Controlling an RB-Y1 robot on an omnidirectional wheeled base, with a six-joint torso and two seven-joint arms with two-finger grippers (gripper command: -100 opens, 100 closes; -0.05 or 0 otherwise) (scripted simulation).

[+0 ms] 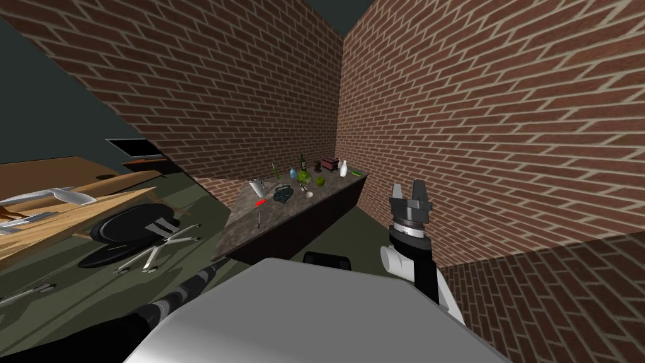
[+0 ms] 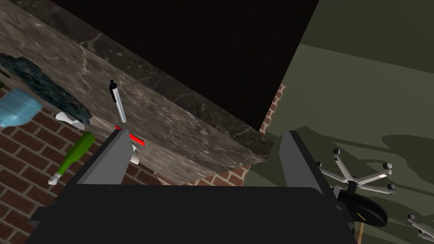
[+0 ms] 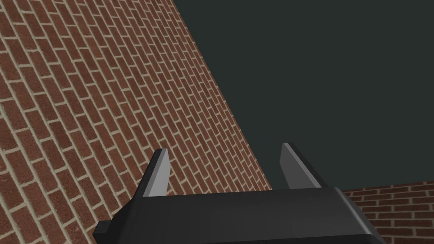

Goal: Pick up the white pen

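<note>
The white pen (image 2: 118, 101) has a black tip and lies on the marbled counter top (image 2: 178, 127), some way ahead of my left gripper (image 2: 205, 148). That gripper is open with nothing between its fingers, and the pen lies beyond its one finger (image 2: 112, 159). In the head view the pen (image 1: 259, 218) is a thin line near the counter's (image 1: 252, 236) near end, just in front of a small red thing (image 1: 259, 202). My right gripper (image 1: 409, 189) is held up by the right brick wall, open and empty; its own view also shows the right gripper (image 3: 226, 169) open.
A red thing (image 2: 132, 138), a dark cloth (image 2: 42, 84), a green bottle (image 2: 74, 156) and a blue bottle (image 2: 17, 108) lie around the pen. Further bottles and a cup (image 1: 255, 187) stand along the counter. An office chair (image 1: 135, 230) lies on the floor left of it, beside a wooden desk (image 1: 63, 189).
</note>
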